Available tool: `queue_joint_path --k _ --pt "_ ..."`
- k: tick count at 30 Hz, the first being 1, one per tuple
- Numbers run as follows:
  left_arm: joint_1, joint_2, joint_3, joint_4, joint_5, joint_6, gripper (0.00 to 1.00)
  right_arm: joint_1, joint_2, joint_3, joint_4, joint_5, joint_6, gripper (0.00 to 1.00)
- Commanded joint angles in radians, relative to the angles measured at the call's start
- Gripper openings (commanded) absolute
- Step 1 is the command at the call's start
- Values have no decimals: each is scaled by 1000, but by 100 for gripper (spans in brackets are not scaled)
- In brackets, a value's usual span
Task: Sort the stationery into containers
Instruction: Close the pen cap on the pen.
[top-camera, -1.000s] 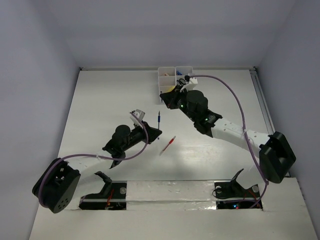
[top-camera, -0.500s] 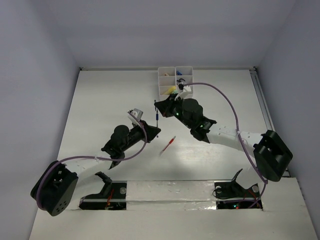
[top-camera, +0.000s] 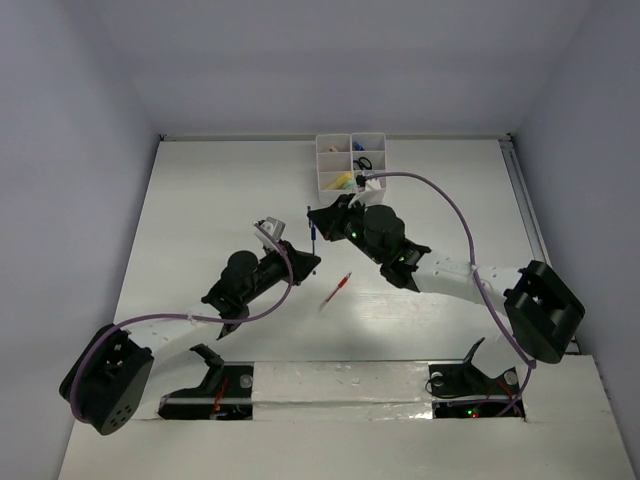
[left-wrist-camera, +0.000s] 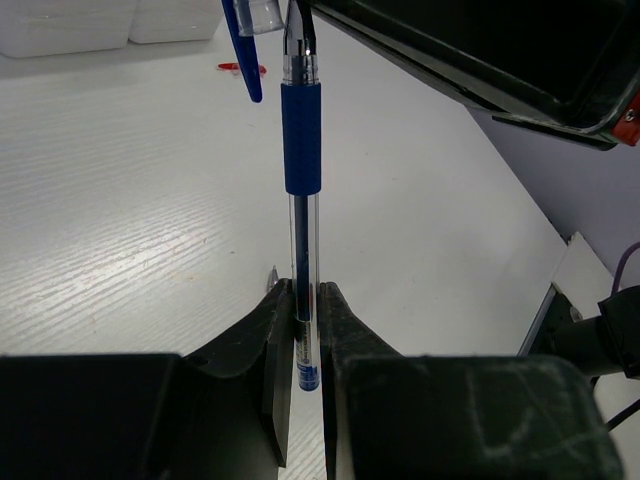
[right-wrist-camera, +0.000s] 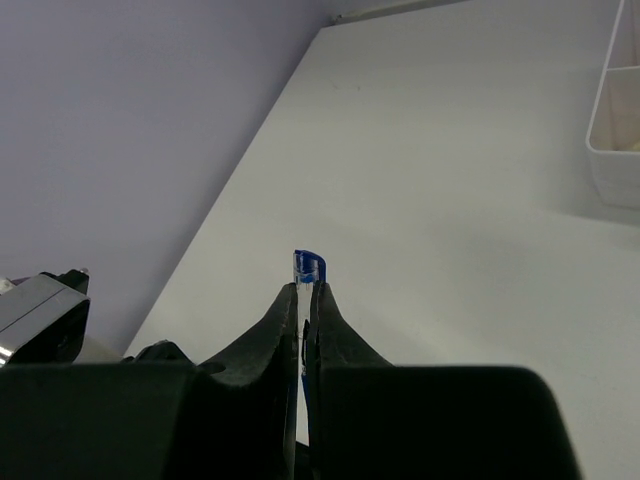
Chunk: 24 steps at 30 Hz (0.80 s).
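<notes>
On the white tabletop (top-camera: 200, 220) between lilac-grey walls, your left gripper (left-wrist-camera: 305, 300) pinches the tail of a clear-barrelled blue pen (left-wrist-camera: 301, 150), a little short of the white six-compartment plastic tray (top-camera: 335, 183). Your right gripper (right-wrist-camera: 305, 300) is clamped onto a clear cap with a blue clip (right-wrist-camera: 309, 262), just beside the pen's tip. A slim red pen (top-camera: 340, 290) lies nearby.

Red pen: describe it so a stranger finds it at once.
On the white table, look from the white tray toward the near edge. The red pen lies flat there, slanted and alone. Unlike the blue pen clamped in the left gripper, nothing touches it.
</notes>
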Motion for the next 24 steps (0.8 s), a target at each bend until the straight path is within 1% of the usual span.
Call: queue_joint_path --k 1,6,11,24 --pt "1 25 17 54 11 1 0 10 -16 32 68 33 -18 0" --pt "1 54 22 75 45 -8 0 10 -19 61 80 62 -32 0" --pt "1 34 14 75 41 -7 0 10 -20 64 95 98 -41 0" --pt "1 -19 -7 69 10 -10 0 10 -26 18 98 95 -35 0"
